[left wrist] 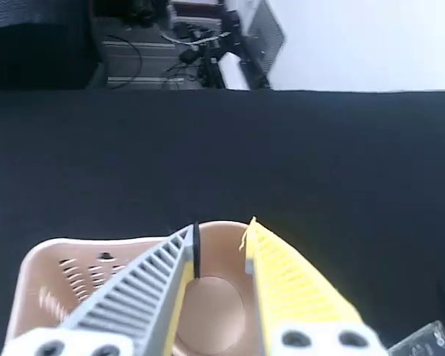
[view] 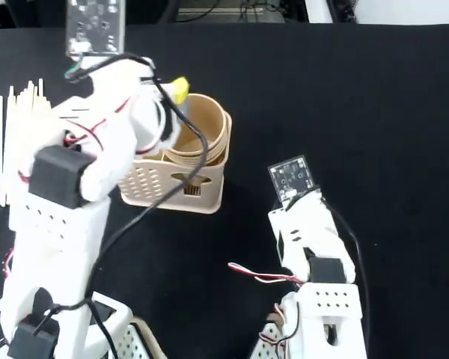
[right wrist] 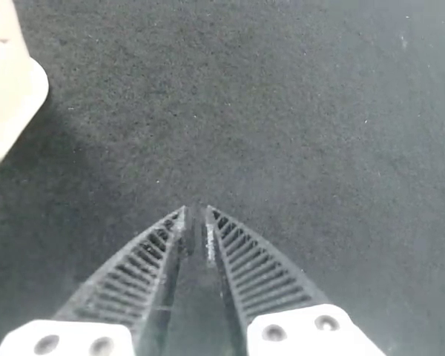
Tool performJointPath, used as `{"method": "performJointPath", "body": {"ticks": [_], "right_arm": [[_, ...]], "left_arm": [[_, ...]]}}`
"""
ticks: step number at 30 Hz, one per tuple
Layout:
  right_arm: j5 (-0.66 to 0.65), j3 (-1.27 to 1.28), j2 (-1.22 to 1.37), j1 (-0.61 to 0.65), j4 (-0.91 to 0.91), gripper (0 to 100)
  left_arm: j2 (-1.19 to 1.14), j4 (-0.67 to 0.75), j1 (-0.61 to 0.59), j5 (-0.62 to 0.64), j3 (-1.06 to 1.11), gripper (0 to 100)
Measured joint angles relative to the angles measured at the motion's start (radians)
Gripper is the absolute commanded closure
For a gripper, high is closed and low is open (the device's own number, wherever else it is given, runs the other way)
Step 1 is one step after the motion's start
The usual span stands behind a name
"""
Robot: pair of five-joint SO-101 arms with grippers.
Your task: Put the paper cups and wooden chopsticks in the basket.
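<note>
A stack of paper cups (view: 202,127) stands upright in the beige basket (view: 172,191). My left gripper (view: 176,93) hangs over the cups' rim; in the left wrist view its grey and yellow fingers (left wrist: 282,282) stand a little apart, open. The cup's inside (left wrist: 211,304) shows in the gap and nothing is clamped. Wooden chopsticks (view: 19,123) lie in a loose bundle at the table's far left, partly behind the left arm. My right gripper (right wrist: 196,215) is shut and empty, low over bare black cloth to the right of the basket.
A black cloth covers the table (view: 359,97). A corner of the basket (right wrist: 7,89) shows in the right wrist view. The right arm (view: 310,232) sits folded near the front edge. Shelves and cables stand beyond the table's far edge (left wrist: 193,52).
</note>
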State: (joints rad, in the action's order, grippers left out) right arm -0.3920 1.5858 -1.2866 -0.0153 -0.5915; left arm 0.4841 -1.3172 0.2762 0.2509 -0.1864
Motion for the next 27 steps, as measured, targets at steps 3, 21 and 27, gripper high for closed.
{"method": "performJointPath", "body": {"ticks": [3,21,27], "right_arm": [[0.000,0.000,0.000,0.000,0.000,95.6],[0.000,0.000,0.000,0.000,0.000,95.6],[0.000,0.003,0.000,0.000,0.000,95.6]], "left_arm": [[0.005,-0.005,-0.008,0.000,0.000,87],[-0.226,-0.117,-0.922,-0.566,0.078,87],[-0.595,-0.112,-0.944,-0.663,-0.038,87]]}}
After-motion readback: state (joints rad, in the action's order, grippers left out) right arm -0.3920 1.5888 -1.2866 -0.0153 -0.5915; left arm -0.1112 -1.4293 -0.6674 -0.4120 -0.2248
